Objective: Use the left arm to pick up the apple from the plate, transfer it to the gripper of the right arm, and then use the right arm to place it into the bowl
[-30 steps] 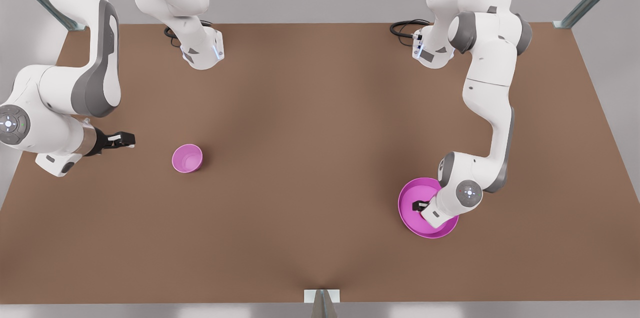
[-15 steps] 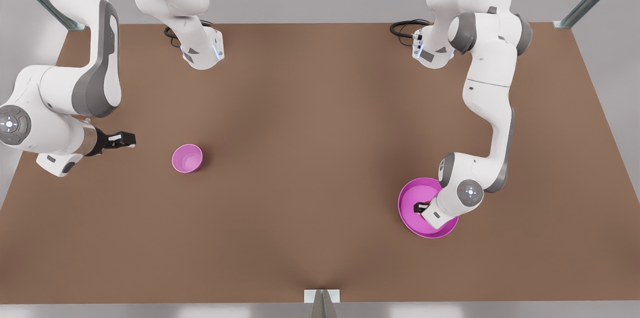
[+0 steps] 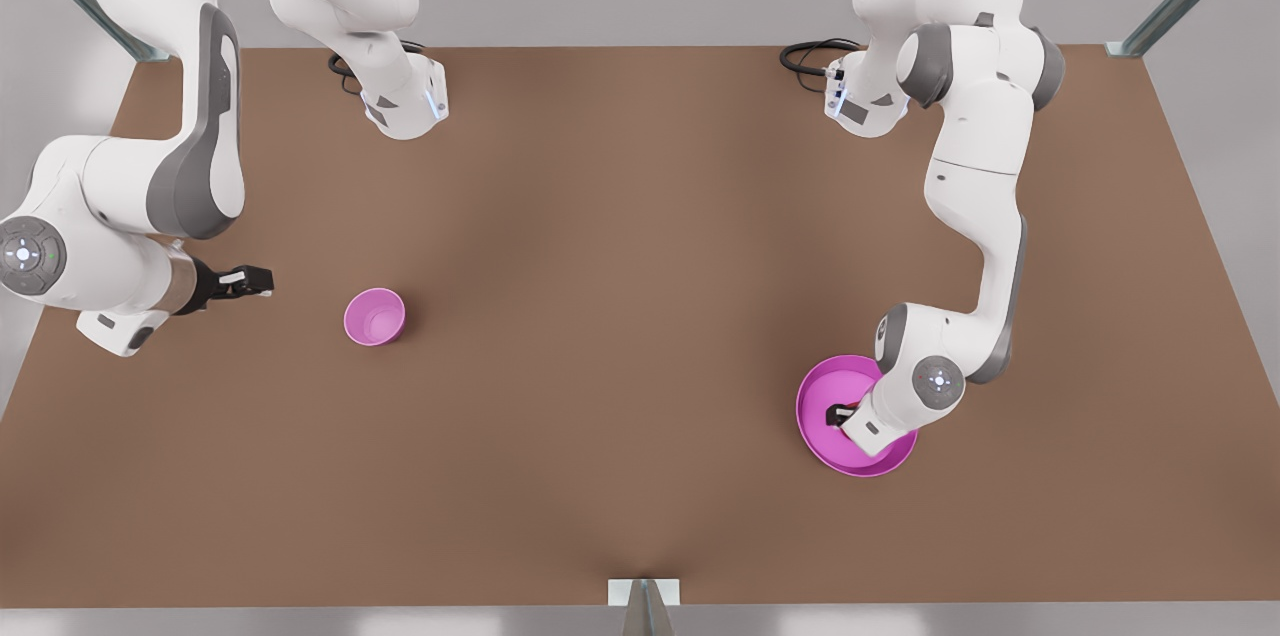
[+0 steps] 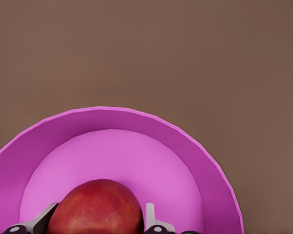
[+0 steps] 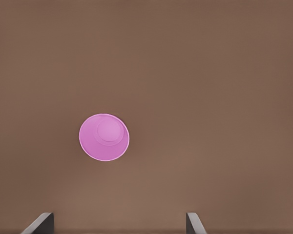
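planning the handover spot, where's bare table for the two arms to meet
The brown tabletop between the small pink bowl and the magenta plate is bare. The plate is crowded: the left pincer flanks the red apple there. The right pincer waits beside the bowl, open.

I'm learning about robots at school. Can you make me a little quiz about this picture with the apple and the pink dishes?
1. True or false: the left gripper is over the plate.
2. What lies between the left gripper's fingers? A) apple B) bowl C) nothing
3. Fill in: the right gripper, fingers open, waits beside the ____.

Key:
1. True.
2. A, the apple.
3. Bowl, on the table.
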Tool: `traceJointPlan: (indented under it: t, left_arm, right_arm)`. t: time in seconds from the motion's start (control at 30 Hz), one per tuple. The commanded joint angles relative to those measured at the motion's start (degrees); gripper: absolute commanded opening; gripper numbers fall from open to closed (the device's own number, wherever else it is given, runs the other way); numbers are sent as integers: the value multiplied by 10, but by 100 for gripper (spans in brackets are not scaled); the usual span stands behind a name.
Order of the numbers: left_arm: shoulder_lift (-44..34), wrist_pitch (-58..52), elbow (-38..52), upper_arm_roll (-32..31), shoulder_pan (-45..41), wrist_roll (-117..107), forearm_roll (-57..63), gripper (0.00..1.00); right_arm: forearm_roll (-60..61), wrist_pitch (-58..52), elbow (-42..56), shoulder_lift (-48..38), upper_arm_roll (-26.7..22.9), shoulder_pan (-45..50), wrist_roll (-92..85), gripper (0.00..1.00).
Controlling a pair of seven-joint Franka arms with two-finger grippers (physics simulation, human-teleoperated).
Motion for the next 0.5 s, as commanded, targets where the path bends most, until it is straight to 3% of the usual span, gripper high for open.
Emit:
traceJointPlan:
  t: [0.0, 0.2, 0.47]
  left_arm:
    - [-2, -1, 0, 0, 0, -6, 0, 89]
    - [-1, -1, 0, 0, 0, -7, 0, 91]
    - [-6, 4, -14, 0, 0, -16, -1, 74]
  right_arm:
    - [0, 0, 0, -1, 0, 0, -1, 100]
    - [0, 0, 0, 3, 0, 0, -1, 100]
    - [1, 0, 0, 3, 0, -1, -2, 100]
